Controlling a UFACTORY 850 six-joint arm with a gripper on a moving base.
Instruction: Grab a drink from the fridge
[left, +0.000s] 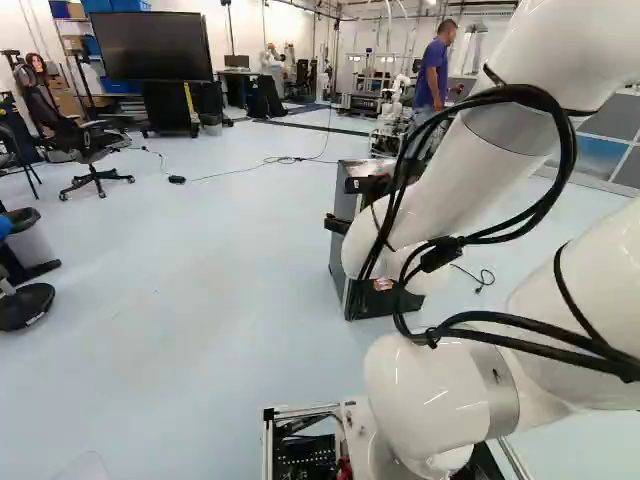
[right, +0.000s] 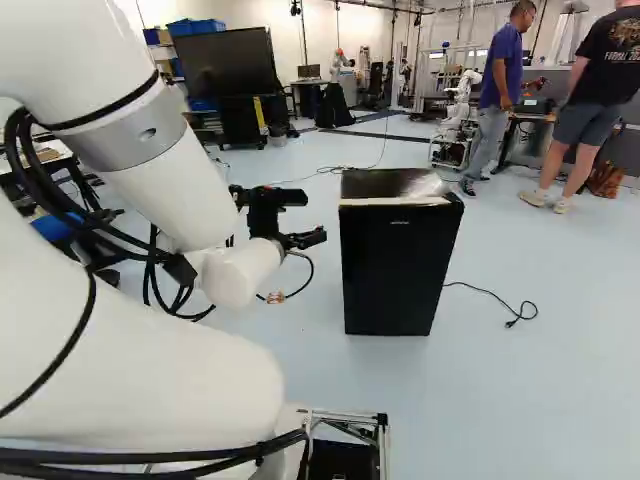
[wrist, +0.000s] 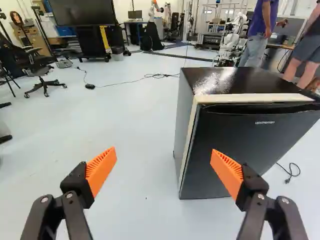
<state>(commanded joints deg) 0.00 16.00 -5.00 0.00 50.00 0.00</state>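
Fridge (right: 395, 270) stands on the floor (right: 500, 400), right of the gripper (right: 314, 216) in the right base view: a boxy black cabinet with a smooth, flat front, a glossy dark top that catches the light, and a pale strip along the top's front edge. The wrist view puts it ahead of the gripper and off to one side, partly behind one finger, its side panel a duller grey. The jaws stand wide open with nothing between them; their orange pads (wrist: 102, 167) are ribbed wedges on black, jointed fingers. Behind them the arm (right: 165, 330) is smooth, rounded white tube, strapped with black cables (left: 565, 150). A thin black cord (right: 490, 292) loops on the pale, smooth floor beside the fridge. Farther off are a flat black screen (left: 150, 45) and a wheeled chair (left: 85, 145).
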